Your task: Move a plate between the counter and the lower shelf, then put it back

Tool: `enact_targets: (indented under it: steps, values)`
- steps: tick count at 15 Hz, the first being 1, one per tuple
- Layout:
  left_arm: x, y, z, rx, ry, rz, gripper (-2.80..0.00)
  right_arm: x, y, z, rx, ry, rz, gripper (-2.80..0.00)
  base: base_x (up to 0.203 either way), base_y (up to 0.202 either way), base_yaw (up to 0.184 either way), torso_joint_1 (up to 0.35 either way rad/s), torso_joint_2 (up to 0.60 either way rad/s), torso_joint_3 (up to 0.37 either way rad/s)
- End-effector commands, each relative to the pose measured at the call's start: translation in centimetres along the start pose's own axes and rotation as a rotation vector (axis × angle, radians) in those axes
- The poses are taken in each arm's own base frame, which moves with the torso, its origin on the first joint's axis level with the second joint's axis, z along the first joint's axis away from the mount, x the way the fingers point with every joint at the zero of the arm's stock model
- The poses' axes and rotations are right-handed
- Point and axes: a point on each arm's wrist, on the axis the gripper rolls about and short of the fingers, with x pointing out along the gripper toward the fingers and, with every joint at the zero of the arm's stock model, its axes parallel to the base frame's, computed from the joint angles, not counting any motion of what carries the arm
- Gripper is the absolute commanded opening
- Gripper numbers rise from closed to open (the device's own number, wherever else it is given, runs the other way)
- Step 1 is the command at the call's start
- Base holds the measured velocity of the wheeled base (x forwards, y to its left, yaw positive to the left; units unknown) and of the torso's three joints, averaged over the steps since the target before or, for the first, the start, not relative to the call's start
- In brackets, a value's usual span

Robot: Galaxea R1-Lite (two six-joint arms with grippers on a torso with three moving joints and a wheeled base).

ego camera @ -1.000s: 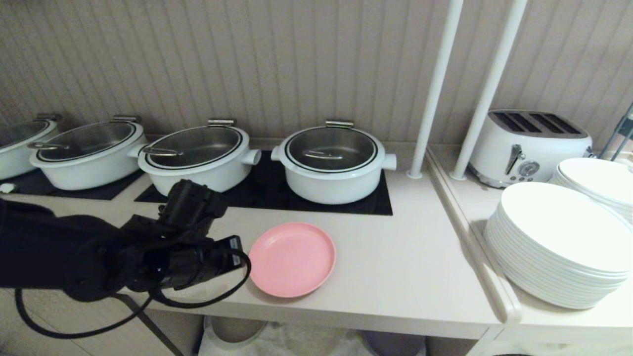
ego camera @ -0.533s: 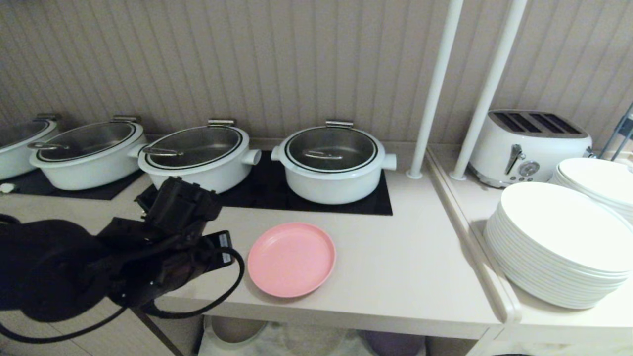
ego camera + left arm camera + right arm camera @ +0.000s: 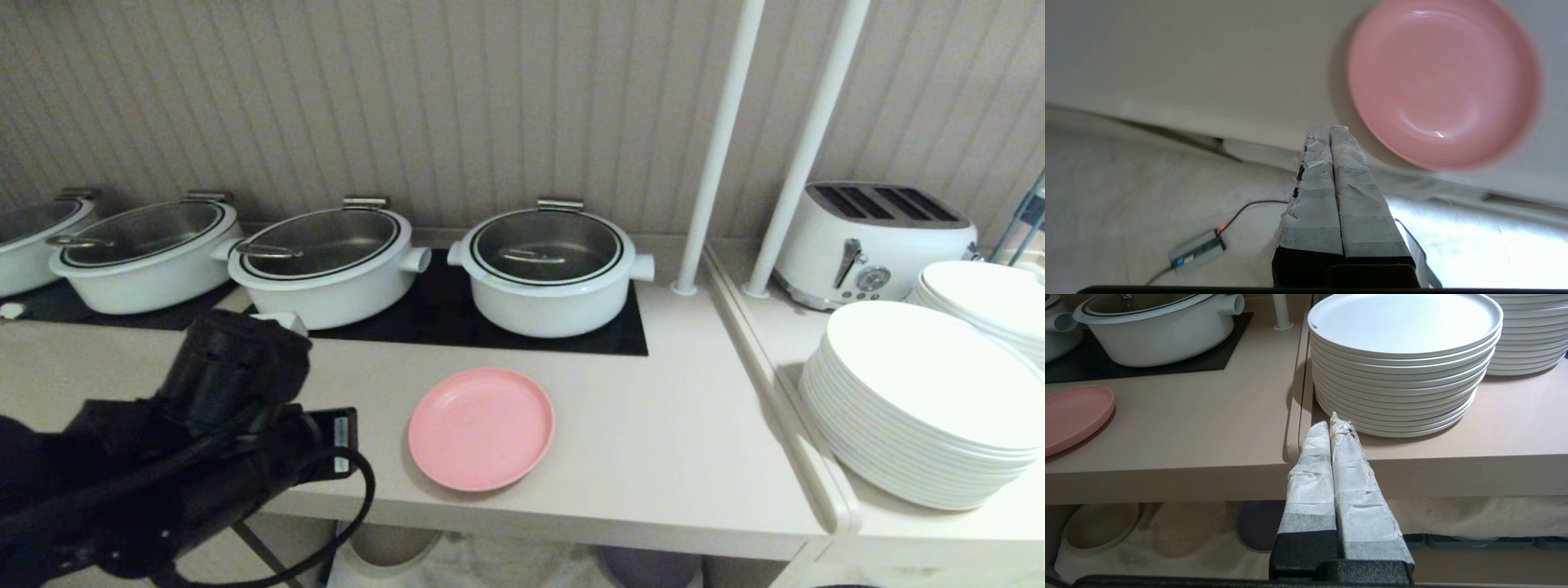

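Plate point(image 3: 481, 428): round, matte pink, low rim; flat on the counter point(image 3: 669, 441) near its thick front edge, bare smooth beige worktop on either side. Left gripper point(image 3: 1329, 131): taped fingers pressed together, empty, beside the plate at the counter's edge. Right gripper point(image 3: 1331, 425): fingers closed, empty, before the white plate stack point(image 3: 1404, 363). Lower shelf point(image 3: 1180, 539): white cloth base.
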Motion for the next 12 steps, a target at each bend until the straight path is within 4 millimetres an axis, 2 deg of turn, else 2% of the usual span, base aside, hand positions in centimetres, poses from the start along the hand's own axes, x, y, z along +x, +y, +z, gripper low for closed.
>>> enact_targets:
  steps: [1, 4, 6, 8, 12]
  values:
    - [-3.1, 2.1, 0.6, 0.001, -0.07, -0.097, -2.8, 0.0, 0.0, 0.0, 0.001, 0.0, 0.0, -2.8, 0.0, 0.0, 0.0, 0.0, 0.0, 0.0]
    - [-5.4, 6.1, 0.6, 0.055, -0.166, -0.186, -2.8, 0.0, 0.0, 0.0, 0.001, 0.0, 0.0, -2.8, 0.0, 0.0, 0.0, 0.0, 0.0, 0.0]
    - [-7.7, 7.5, -0.4, 0.109, -0.259, -0.282, -2.8, 0.0, 0.0, 0.0, 0.001, 0.0, 0.0, -2.8, 0.0, 0.0, 0.0, 0.0, 0.0, 0.0]
    - [-9.7, 8.8, -2.6, 0.186, -0.339, -0.338, -2.8, 0.0, 0.0, 0.0, 0.001, 0.0, 0.0, -2.8, 0.0, 0.0, 0.0, 0.0, 0.0, 0.0]
    - [-11.4, 11.0, -7.2, 0.296, -0.446, -0.345, -2.8, 0.0, 0.0, 0.0, 0.001, 0.0, 0.0, -2.8, 0.0, 0.0, 0.0, 0.0, 0.0, 0.0]
